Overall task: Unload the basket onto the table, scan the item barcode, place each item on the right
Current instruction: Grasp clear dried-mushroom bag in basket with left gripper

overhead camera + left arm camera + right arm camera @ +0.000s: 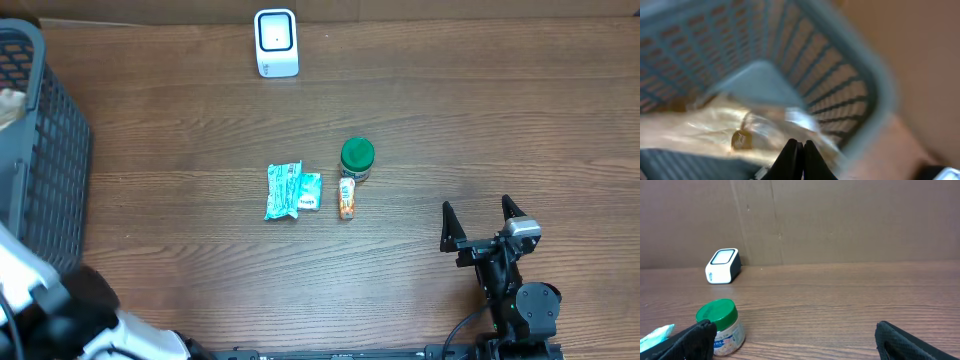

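On the brown wooden table (450,120), four small items lie together near the middle. A jar with a green lid (357,157) stands upright; just in front of it, toward the robot, a small orange packet (347,198) lies flat, and to that packet's left sit two teal wrapped packs (290,190), close beside it. A white barcode scanner (276,42) stands at the far edge of the table, well apart from these items. From the right wrist view the scanner (722,266) sits against the back wall, and the jar (720,326) is nearer the camera, at the left.

The right gripper (484,224) rests over the table at the right, near the robot's side, well apart from the items. Its two black fingers (447,225) stand spread wide with nothing between them.

A grey slotted basket (45,150) stands at the left edge of the table. The left arm is at the lower left corner of the overhead view, beside the basket, and its gripper cannot be made out there. The left wrist view is blurred: the left gripper (796,159) points toward the basket (840,85), its dark fingertips pressed together. Something pale and crinkled (725,125) lies inside the basket just beyond the tips; whether the fingers pinch any of it cannot be told.
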`<state>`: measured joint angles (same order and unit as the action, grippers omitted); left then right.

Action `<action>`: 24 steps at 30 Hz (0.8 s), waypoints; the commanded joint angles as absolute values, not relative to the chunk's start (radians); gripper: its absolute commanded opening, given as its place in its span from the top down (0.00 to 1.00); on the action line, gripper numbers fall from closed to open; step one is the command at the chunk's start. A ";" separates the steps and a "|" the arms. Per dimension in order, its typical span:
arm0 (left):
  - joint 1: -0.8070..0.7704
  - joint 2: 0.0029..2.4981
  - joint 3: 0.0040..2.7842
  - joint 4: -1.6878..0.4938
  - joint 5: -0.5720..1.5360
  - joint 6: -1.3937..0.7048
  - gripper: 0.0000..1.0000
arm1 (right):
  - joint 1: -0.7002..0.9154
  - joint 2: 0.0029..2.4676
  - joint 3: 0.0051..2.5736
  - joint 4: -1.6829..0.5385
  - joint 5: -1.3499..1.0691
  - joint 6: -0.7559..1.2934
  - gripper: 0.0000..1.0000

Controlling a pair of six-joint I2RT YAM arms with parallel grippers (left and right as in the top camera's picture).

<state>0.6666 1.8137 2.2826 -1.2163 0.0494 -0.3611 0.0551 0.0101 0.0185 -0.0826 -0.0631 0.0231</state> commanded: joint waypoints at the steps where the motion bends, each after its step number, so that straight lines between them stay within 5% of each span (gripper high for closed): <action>1: 0.604 1.709 2.292 -1.231 0.105 -0.365 0.96 | 0.062 0.003 0.008 -0.078 -0.062 0.027 0.00; 13: 0.263 1.653 2.287 -1.366 0.016 -0.296 0.96 | 0.062 0.003 0.008 -0.078 -0.062 0.027 0.00; 14: 0.267 1.653 2.287 -1.356 0.013 -0.295 0.89 | 0.062 0.003 0.008 -0.078 -0.062 0.027 0.00; 17: 0.313 1.653 2.287 -1.322 0.011 -0.296 0.32 | 0.062 0.003 0.008 -0.078 -0.062 0.027 0.00; 20: 0.409 1.660 2.287 -1.303 -0.003 -0.331 0.02 | 0.062 0.003 0.008 -0.078 -0.062 0.027 0.00; 24: 0.535 1.678 2.286 -1.305 0.001 -0.384 0.00 | 0.062 0.003 0.008 -0.078 -0.062 0.027 0.00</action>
<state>0.4419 1.6527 2.2845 -1.3087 0.0189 -0.3302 0.0551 0.0101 0.0185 -0.0822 -0.0631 0.0231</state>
